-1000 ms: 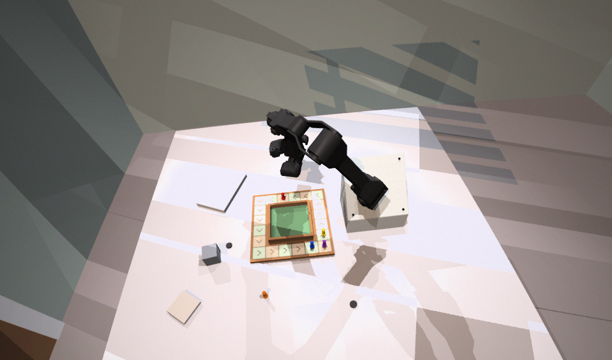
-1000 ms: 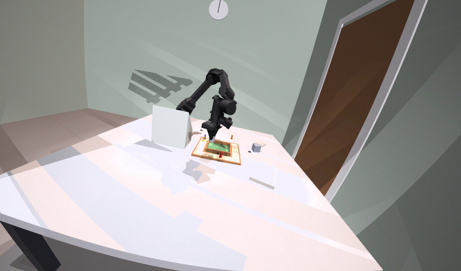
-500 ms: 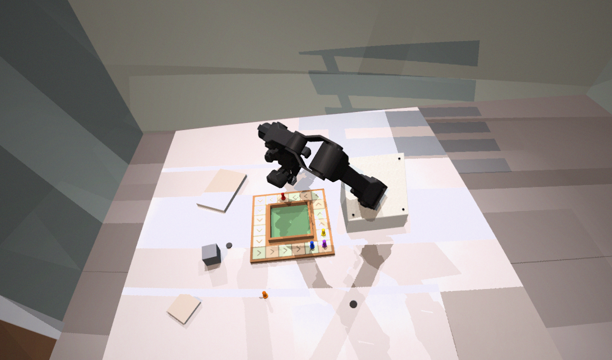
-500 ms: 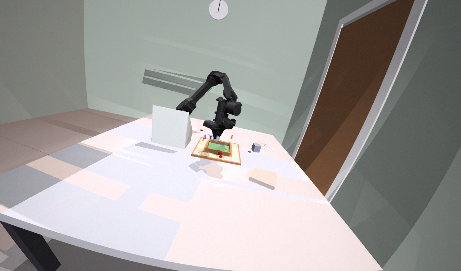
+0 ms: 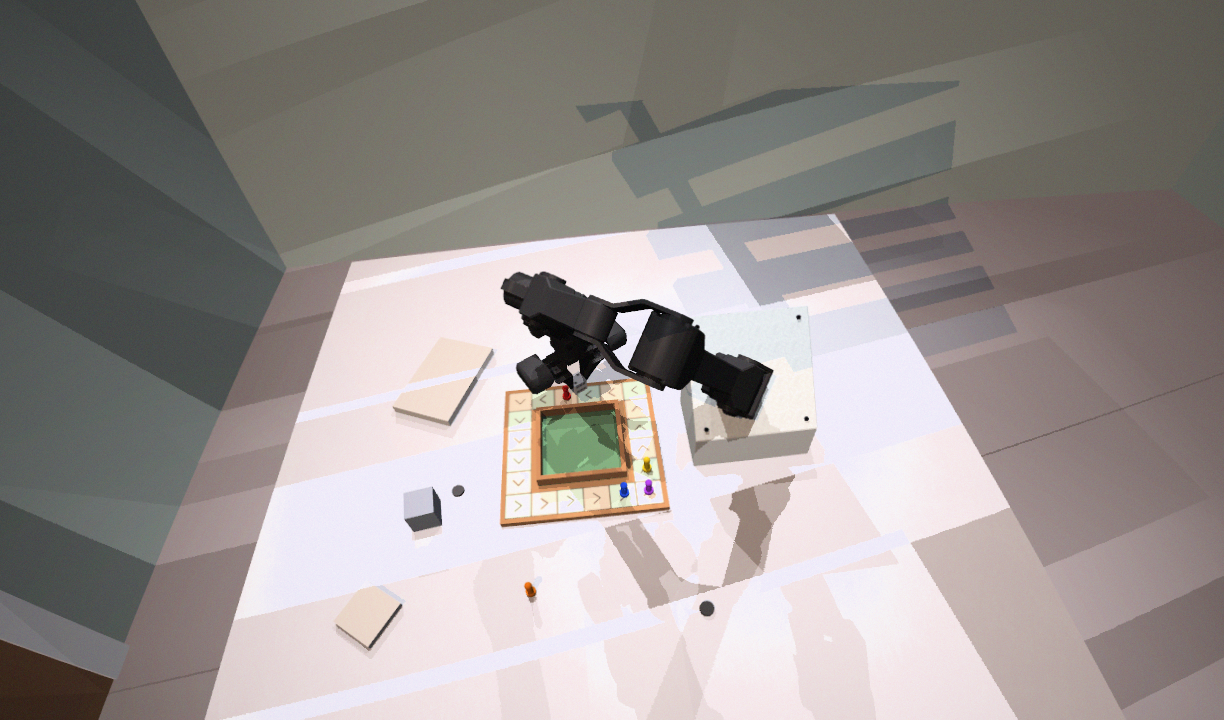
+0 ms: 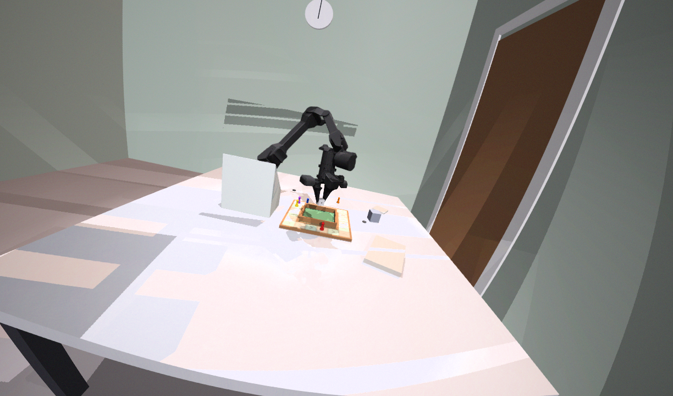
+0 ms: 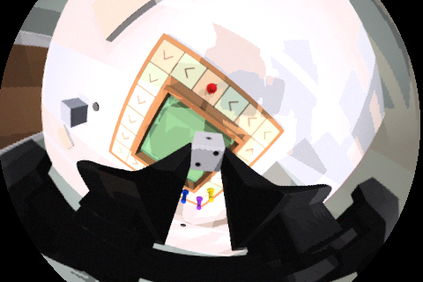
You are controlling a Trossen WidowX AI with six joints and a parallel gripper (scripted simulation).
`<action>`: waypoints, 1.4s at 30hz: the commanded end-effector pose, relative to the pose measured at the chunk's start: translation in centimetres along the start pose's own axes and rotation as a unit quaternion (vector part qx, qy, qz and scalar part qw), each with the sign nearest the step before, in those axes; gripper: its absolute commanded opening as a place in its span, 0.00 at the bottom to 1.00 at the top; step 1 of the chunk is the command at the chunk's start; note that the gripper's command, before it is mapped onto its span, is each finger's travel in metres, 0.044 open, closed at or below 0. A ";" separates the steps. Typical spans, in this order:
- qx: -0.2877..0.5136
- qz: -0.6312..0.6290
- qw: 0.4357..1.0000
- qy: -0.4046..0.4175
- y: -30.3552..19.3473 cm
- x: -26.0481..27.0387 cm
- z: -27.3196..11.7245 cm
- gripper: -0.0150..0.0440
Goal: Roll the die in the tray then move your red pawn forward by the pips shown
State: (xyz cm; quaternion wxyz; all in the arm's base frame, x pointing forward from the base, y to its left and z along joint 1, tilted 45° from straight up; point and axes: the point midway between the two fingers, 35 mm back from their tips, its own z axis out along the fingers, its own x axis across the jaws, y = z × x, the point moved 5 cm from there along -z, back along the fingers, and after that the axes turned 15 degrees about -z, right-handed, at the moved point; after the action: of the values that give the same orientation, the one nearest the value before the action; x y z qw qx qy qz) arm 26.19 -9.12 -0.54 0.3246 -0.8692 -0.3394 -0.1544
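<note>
My gripper (image 5: 579,380) (image 6: 321,201) (image 7: 207,149) is shut on the white die (image 7: 208,143) and holds it above the board near the tray's back side. One upper face shows one pip, and a side face shows two. The tray (image 5: 580,478) (image 7: 194,98) has a green floor and is empty. The red pawn (image 5: 566,393) (image 6: 322,226) (image 7: 211,88) stands on the arrow board (image 5: 518,439) (image 7: 166,55), third square from the left in the top view's top row. The yellow pawn (image 5: 646,464), purple pawn (image 5: 648,488) and blue pawn (image 5: 623,489) stand around the lower right corner.
An orange pawn (image 5: 529,590) (image 6: 338,199) stands off the board. A grey cube (image 5: 421,507) (image 6: 374,215) (image 7: 76,112) and a dark disc (image 5: 458,490) lie left of it. Beige slabs (image 5: 443,380) (image 5: 368,617) lie farther left. A large white box (image 5: 777,358) (image 6: 247,184) stands right of the board.
</note>
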 end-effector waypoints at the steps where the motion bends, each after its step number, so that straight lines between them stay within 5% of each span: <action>1: 0.001 0.041 0.999 0.004 -0.7 1.0 0.2 0.25; 24: 0.012 0.258 0.966 -0.001 -4.0 5.0 1.7 0.25; 42: -0.211 0.251 0.927 -0.179 -6.0 6.0 3.9 0.25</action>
State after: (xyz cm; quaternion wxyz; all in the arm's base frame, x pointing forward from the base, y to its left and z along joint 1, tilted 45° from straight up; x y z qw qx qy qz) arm 26.66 -0.57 2.11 0.1334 -0.9829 -0.1250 0.0238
